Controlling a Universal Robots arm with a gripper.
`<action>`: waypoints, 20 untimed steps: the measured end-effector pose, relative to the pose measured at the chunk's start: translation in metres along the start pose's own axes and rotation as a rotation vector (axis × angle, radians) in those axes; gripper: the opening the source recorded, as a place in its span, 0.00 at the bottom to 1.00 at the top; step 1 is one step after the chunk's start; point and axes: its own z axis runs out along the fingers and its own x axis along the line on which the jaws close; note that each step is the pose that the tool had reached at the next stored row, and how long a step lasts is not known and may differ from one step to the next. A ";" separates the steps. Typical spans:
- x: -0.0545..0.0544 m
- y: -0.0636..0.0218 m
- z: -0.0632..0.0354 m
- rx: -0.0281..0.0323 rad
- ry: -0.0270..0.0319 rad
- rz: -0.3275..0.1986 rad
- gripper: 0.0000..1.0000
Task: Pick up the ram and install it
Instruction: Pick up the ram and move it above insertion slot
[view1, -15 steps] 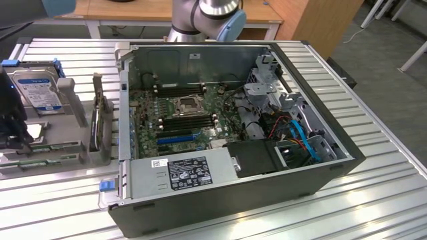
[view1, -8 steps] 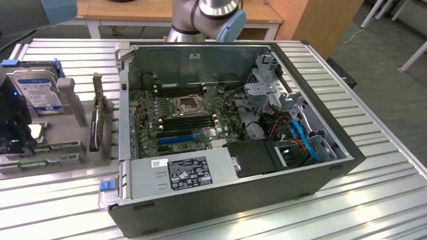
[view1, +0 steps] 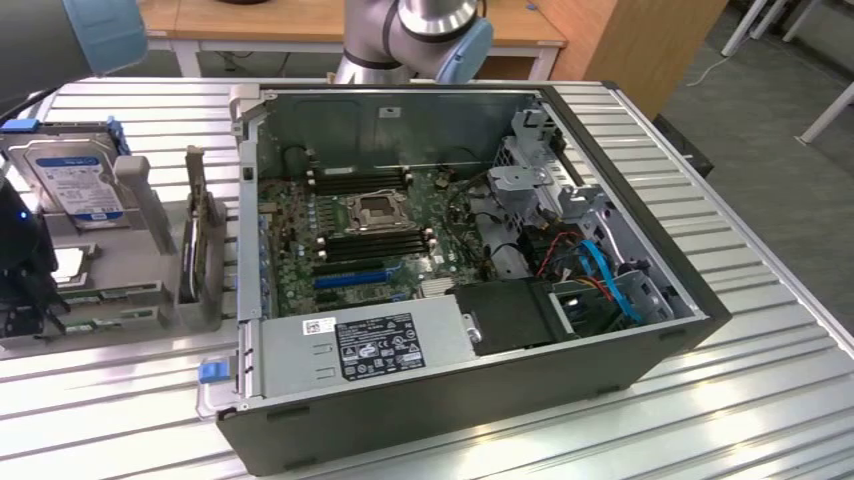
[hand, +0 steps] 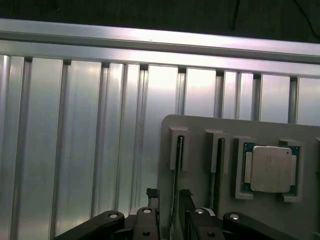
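Both sides of the ram (hand: 175, 165), upright in its grey holder (hand: 200, 124) slot on the table (hand: 100, 125), are flanked by the slightly open, empty claw (hand: 168, 196); centre it squarely before squeezing gently.

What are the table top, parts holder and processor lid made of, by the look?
Table top: likely bare aluminium, ribbed slats with silvery sheen. Parts holder: matte grey, no glare, probably plastic. Processor lid: satin silver metal, green board showing at its edges.

Ribbed metal table (view1: 754, 400) bearing open computer case (view1: 400, 435), grey holder (view1: 140, 200).
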 end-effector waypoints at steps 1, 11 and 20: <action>0.000 0.0000 0.0017 0.0002 0.0001 0.000 0.30; -0.003 -0.0021 0.0105 -0.0001 0.0001 0.000 0.30; -0.005 -0.0032 0.0158 -0.0001 0.0001 0.000 0.30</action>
